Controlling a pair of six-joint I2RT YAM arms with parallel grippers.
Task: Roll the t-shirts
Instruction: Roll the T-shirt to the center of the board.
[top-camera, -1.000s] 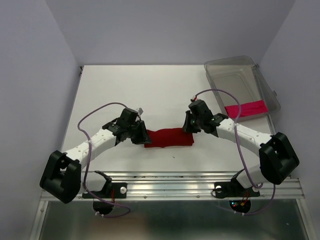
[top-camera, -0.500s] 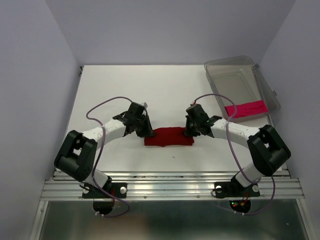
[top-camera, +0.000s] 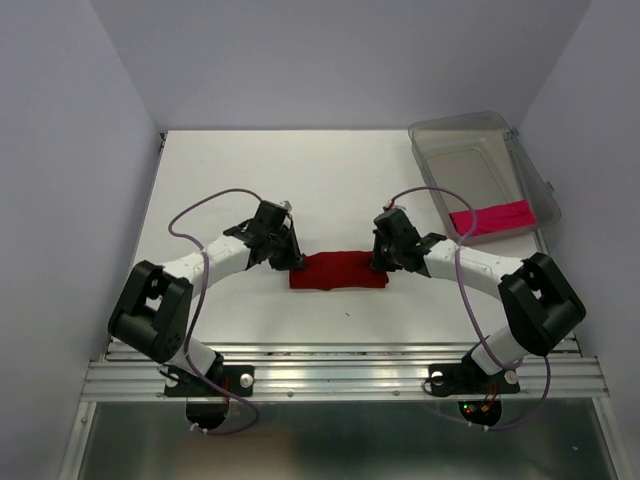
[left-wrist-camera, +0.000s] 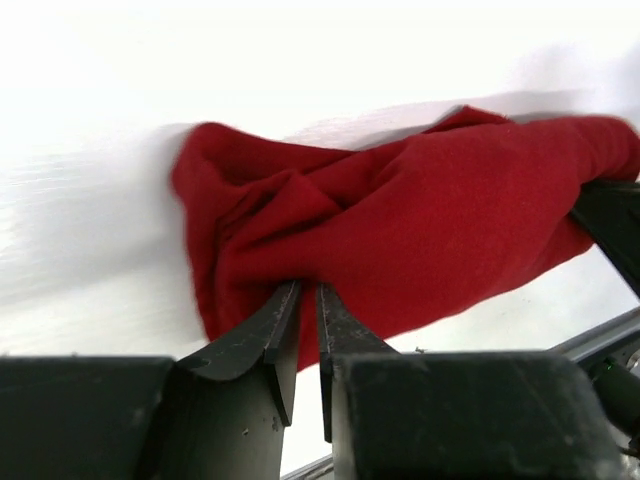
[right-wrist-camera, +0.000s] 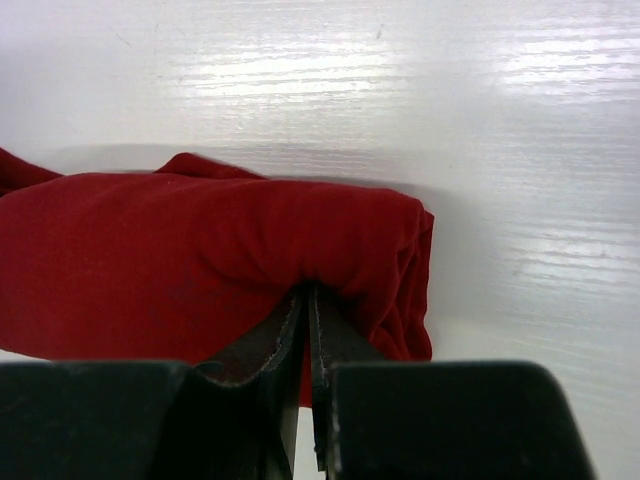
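Note:
The crimson red t-shirt (top-camera: 337, 271) lies as a narrow folded band across the white table (top-camera: 330, 180), also filling the left wrist view (left-wrist-camera: 420, 220) and the right wrist view (right-wrist-camera: 200, 260). My left gripper (top-camera: 296, 264) is shut on a pinch of cloth at its left end (left-wrist-camera: 306, 287). At the band's right end my right gripper (top-camera: 379, 262) is shut on the cloth's edge (right-wrist-camera: 306, 290). The magenta-pink t-shirt (top-camera: 490, 218) sits as a small roll inside the clear bin.
The clear plastic bin (top-camera: 470, 150) stands at the table's back right corner. A metal rail (top-camera: 340, 365) runs along the near edge by the arm bases. Purple-grey walls close in the left, right and back.
Both arms have come down a little at the band's ends. The right jaws have closed a little tighter. The red band lies slightly farther back.

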